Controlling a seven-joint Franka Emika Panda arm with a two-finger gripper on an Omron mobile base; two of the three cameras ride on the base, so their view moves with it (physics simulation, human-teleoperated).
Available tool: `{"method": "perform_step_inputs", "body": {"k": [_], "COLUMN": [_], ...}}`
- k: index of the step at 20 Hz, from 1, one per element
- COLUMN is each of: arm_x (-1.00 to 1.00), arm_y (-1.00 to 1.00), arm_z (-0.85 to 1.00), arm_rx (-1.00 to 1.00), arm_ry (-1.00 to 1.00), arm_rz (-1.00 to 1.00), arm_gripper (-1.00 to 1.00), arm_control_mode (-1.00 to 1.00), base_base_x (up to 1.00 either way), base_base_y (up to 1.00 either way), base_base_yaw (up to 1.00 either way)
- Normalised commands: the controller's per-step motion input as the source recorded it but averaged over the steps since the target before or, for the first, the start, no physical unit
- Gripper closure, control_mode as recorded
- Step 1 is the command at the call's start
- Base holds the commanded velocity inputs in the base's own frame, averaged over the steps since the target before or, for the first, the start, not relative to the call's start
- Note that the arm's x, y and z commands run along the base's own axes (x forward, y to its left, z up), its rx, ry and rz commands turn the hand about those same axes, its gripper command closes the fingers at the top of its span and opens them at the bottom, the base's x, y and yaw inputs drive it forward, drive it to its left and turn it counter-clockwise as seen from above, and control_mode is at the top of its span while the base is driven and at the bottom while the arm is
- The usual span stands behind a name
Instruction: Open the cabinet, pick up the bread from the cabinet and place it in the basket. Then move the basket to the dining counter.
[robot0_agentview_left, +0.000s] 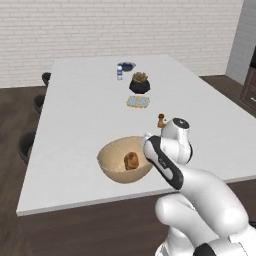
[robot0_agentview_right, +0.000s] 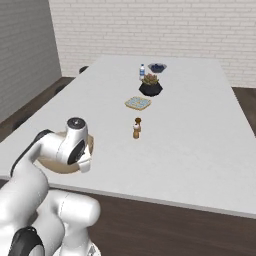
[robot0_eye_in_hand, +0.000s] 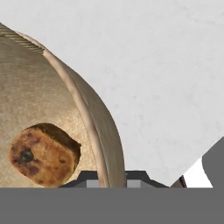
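Stools (robot0_agentview_left: 31, 127), dark and round, line the left edge of the long white dining counter (robot0_agentview_left: 80, 125) in the left base view. On that worktop, near its front edge, sits the basket (robot0_agentview_left: 112, 162), tan and bowl-shaped, with the bread (robot0_agentview_left: 131, 161) lying inside it as a small brown lump. The white arm reaches over the basket's right rim, and the wrist hides the rim there. In the hand view the basket's rim (robot0_eye_in_hand: 85, 113) runs down between the two dark finger tips at the bottom of the picture, with the bread (robot0_eye_in_hand: 43, 154) resting on the woven floor to the left of it; the jaws (robot0_eye_in_hand: 111, 177) are closed down tight on that rim, one tip inside the basket and one outside. To the right of the basket, white worktop spreads out bare. Further back along the middle of the counter stand a small brown pepper-mill-like piece (robot0_agentview_left: 161, 121), a pale blue patterned square (robot0_agentview_left: 137, 102), a black pot holding a plant (robot0_agentview_left: 139, 83), a small bottle (robot0_agentview_left: 119, 73) and a dark bowl (robot0_agentview_left: 127, 65). In the right base view the basket (robot0_agentview_right: 55, 166) shows low on the left, mostly behind the arm's wrist, at the near edge of the worktop (robot0_agentview_right: 200, 150).
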Motion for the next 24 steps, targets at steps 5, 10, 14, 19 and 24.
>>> {"method": "perform_step_inputs", "body": {"k": [5, 10, 14, 19, 24], "arm_x": [0.19, 0.17, 0.17, 0.07, 0.08], "arm_y": [0.08, 0.03, 0.01, 0.0, 0.01], "arm_z": [-0.27, -0.18, -0.14, -0.01, 0.12], "arm_rx": [0.0, 0.0, 0.0, 0.0, -0.07], "arm_ry": [0.0, 0.0, 0.0, 0.06, 0.02], "arm_rz": [0.09, 0.08, 0.08, 0.04, 0.0], "arm_gripper": [1.0, 1.0, -1.0, -1.0, -1.0], "arm_control_mode": [-1.0, -1.0, -1.0, -1.0, -1.0], "base_base_x": [0.0, 0.0, 0.0, 0.0, 0.0], "base_base_y": [0.0, 0.0, 0.0, 0.0, 0.0], "base_base_yaw": [0.0, 0.0, 0.0, 0.0, 0.0]}}
